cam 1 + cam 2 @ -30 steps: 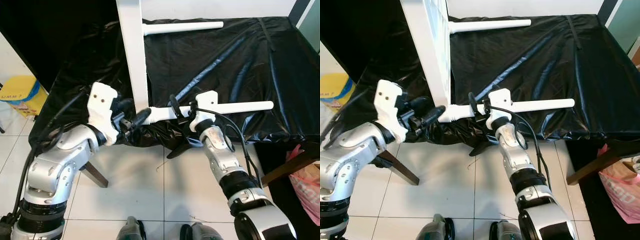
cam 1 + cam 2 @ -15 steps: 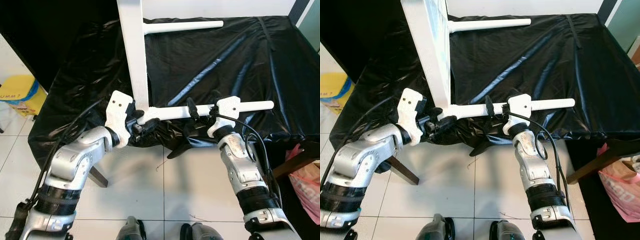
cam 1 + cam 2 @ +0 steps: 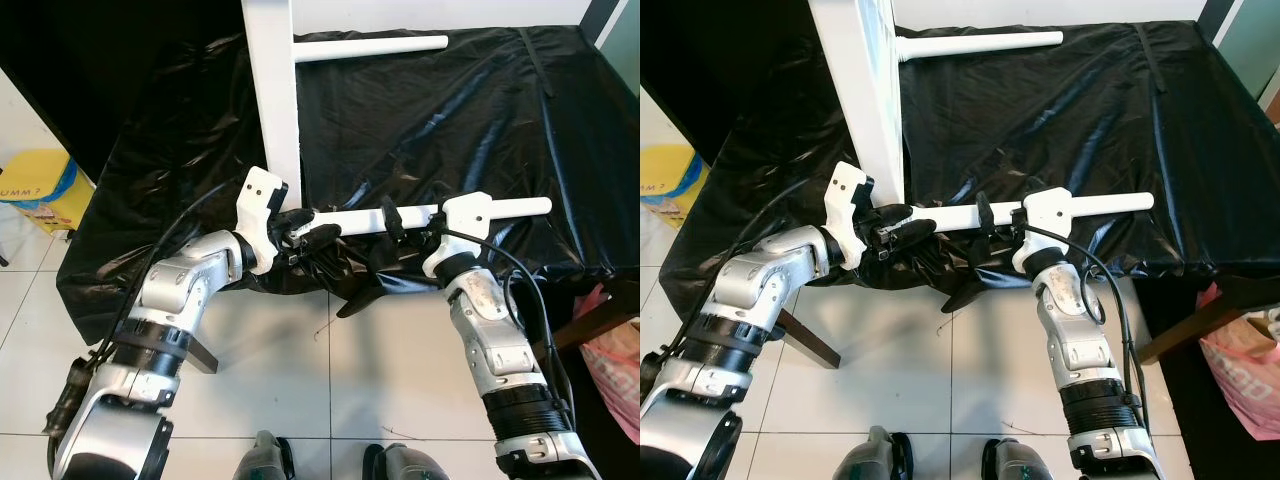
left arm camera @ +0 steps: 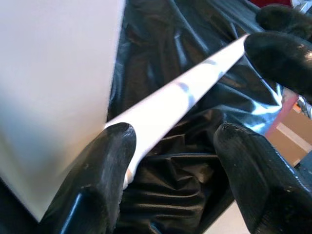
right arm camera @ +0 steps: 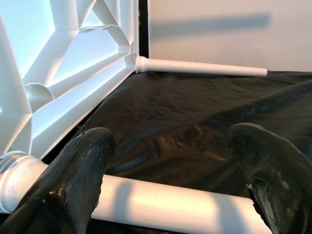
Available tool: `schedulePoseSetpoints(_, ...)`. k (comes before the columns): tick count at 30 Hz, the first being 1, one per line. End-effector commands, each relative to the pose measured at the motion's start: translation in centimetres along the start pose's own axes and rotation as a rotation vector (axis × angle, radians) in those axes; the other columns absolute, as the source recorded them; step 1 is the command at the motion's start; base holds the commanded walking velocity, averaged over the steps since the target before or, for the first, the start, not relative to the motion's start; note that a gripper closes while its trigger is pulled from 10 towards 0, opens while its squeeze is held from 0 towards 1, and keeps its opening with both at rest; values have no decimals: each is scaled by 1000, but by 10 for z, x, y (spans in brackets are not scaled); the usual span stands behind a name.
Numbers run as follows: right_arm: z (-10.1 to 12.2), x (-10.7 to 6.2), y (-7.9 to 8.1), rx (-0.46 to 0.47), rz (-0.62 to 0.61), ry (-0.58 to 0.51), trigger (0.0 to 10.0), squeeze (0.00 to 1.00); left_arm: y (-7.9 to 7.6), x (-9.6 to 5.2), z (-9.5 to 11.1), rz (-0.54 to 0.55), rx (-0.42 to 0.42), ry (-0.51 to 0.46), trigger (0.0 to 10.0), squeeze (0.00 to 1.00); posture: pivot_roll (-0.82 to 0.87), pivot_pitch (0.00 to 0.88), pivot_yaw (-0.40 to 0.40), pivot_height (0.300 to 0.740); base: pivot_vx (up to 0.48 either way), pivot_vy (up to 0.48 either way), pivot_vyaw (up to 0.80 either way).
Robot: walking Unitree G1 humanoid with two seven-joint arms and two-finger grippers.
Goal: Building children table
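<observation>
A white children's table top (image 3: 270,90) stands on edge on the black sheet, its ribbed underside (image 5: 73,63) facing right. One white leg (image 3: 370,42) juts from its far corner. A second white leg (image 3: 500,208) lies level along the near edge, its end at the top's near corner. My left gripper (image 3: 305,230) is open at that end, with the leg (image 4: 180,92) running between its fingers (image 4: 107,161). My right gripper (image 3: 402,215) is open over the middle of the leg (image 5: 170,202), its fingers spread along it.
A black plastic sheet (image 3: 450,120) covers the work surface and hangs over its front edge. A yellow box (image 3: 40,185) sits on the tiled floor at left, and a pink bag (image 3: 615,370) at right. A brown wooden leg (image 3: 195,350) slants below my left arm.
Both grippers have shifted right. The left has closed in on the leg's end by the table top; the right has slid further out along the leg.
</observation>
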State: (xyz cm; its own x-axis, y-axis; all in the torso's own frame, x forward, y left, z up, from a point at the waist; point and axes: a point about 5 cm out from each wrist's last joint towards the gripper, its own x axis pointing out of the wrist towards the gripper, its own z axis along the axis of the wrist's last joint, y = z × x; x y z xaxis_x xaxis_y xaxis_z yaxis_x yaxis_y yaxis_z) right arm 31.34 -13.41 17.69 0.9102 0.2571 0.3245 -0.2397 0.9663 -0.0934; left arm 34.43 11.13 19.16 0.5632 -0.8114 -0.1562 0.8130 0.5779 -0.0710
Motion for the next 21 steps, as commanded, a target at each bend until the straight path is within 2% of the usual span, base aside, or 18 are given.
schedulePoseSetpoints(1,-2,-4,-1,2,-7,20,10000,0,8,-3,-3,-11,33,28,10000,0,-56,164,42,740,0,0,0)
schedulePoseSetpoints(5,-1,-7,-2,-1,-13,28,10000,0,24,-13,-1,43,56,44,10000,0,-57,160,47,740,0,0,0)
schedulePoseSetpoints(6,-1,-7,-2,-1,-13,28,10000,0,24,-13,-1,43,56,44,10000,0,-57,160,47,740,0,0,0)
schedulePoseSetpoints(9,-2,-9,-2,1,-18,38,10000,0,45,-33,-1,127,58,42,10000,0,-49,155,47,740,0,0,0)
schedulePoseSetpoints(11,-2,-9,-2,1,-18,38,10000,0,45,-33,-1,127,58,42,10000,0,-49,155,47,740,0,0,0)
schedulePoseSetpoints(12,-1,-8,0,4,-13,39,10000,0,54,-44,-2,174,63,45,10000,0,-43,153,44,740,0,0,0)
schedulePoseSetpoints(15,-1,-7,2,10,-2,39,10000,0,60,-52,-1,201,76,45,10000,0,-39,150,42,740,0,0,0)
schedulePoseSetpoints(21,-2,-7,4,12,7,43,10000,0,65,-58,1,225,83,42,10000,0,-34,145,36,740,0,0,0)
